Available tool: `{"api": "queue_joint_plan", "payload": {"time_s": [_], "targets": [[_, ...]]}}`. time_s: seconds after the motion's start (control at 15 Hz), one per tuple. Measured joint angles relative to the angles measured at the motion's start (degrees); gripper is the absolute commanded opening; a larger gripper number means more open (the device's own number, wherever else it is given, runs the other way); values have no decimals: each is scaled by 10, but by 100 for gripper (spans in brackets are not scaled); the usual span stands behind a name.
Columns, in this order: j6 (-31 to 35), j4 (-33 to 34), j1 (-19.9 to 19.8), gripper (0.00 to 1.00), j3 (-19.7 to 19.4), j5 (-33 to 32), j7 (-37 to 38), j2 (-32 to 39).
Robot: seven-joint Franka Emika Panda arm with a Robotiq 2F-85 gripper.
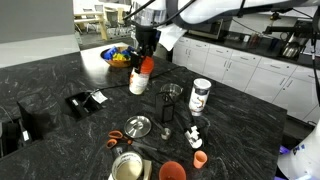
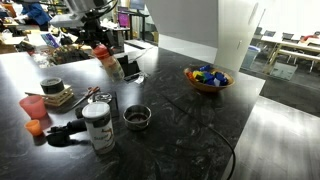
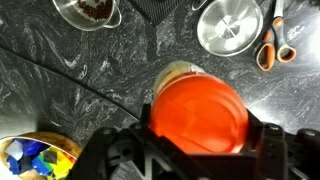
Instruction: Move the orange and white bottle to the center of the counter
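The orange and white bottle (image 1: 140,78) has an orange cap and a white body. It hangs tilted in my gripper (image 1: 147,58), well above the dark marble counter (image 1: 60,80). It also shows in an exterior view (image 2: 104,58). In the wrist view the orange cap (image 3: 198,114) fills the space between the jaws, with the white body (image 3: 176,72) beyond it. The gripper (image 3: 200,135) is shut on the bottle by its cap.
A wooden bowl of coloured blocks (image 1: 118,55) sits just behind the bottle; it also shows in an exterior view (image 2: 207,78). A metal cup with dark grounds (image 1: 171,94), a white can (image 1: 201,96), a metal lid (image 1: 138,126), a black holder (image 1: 86,101) and orange cups (image 1: 172,171) stand on the counter.
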Motion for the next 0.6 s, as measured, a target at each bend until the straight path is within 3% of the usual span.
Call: {"api": "queue_joint_plan", "payload": {"time_s": [0.6], "targets": [[1, 6, 3, 56, -21, 27, 0, 72]]}}
